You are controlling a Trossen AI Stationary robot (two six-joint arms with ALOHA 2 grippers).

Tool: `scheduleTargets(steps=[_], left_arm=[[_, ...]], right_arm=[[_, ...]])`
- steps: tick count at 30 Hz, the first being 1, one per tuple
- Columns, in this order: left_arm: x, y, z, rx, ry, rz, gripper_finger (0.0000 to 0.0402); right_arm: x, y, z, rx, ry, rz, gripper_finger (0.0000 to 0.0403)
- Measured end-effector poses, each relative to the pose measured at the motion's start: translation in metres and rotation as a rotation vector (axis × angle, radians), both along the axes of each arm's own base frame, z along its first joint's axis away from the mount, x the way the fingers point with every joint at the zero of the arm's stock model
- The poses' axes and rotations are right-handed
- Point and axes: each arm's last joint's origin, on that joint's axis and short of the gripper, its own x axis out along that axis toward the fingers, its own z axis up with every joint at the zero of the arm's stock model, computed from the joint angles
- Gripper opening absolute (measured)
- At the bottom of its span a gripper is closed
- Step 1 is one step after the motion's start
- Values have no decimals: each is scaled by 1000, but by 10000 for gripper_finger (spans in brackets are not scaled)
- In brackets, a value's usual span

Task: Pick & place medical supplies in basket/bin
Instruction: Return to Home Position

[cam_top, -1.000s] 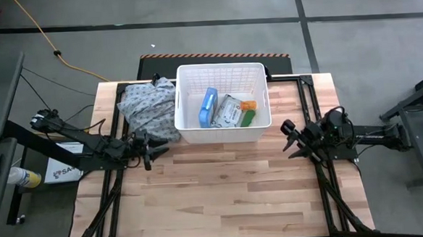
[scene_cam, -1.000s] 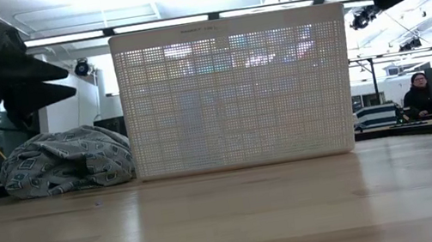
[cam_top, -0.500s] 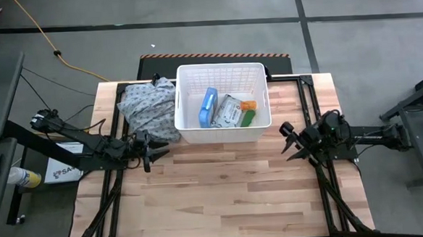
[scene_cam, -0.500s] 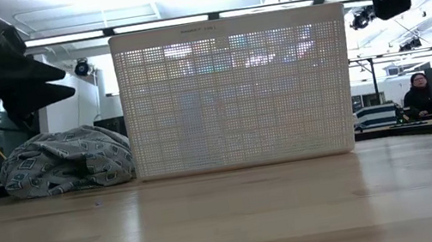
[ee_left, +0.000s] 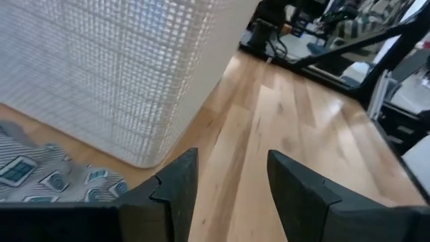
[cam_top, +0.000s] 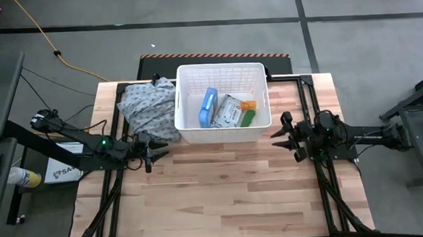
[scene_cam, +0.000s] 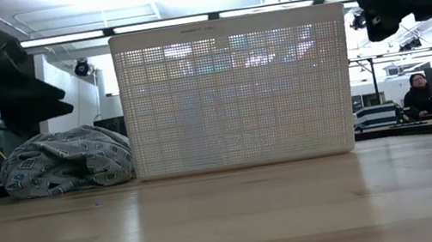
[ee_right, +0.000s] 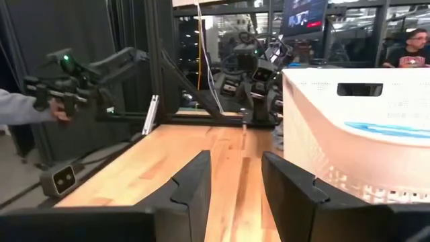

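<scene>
Left tool hovers over the table just off the front-left corner of the white basket, beside the grey patterned cloth, fingers parted and empty. Right tool hangs near the basket's right wall, likewise spread and empty. Inside the basket lie the blue-white flat packet, grey-white soft pack, green bar and orange-capped vial.

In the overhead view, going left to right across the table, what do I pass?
Grey patterned cloth, then inside the white basket: blue-white packet, grey-white pack, green bar, then the right gripper.
</scene>
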Motion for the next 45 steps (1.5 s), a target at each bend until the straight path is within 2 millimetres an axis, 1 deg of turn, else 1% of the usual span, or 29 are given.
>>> scheduleTargets(steps=[3, 7, 12, 16, 20, 26, 45], left_arm=[[0, 1, -1, 17, 7, 33, 211], [-1, 3, -2, 52, 16, 75, 211], [0, 2, 0, 42, -4, 77, 211], [1, 2, 5, 42, -44, 72, 211], [1, 2, 4, 37, -42, 73, 211], [0, 2, 4, -51, -59, 93, 211], [0, 2, 3, -46, -47, 94, 211]], right_arm=[[0, 0, 0, -7, 0, -11, 124], [1, -2, -2, -11, 17, -84, 124], [1, -4, -2, -15, 15, -141, 124], [1, -4, -2, 6, 18, -141, 124], [1, -4, -2, 7, 18, -139, 124], [1, -4, -2, 5, 18, -122, 124], [1, -3, -2, 5, 18, -120, 124]])
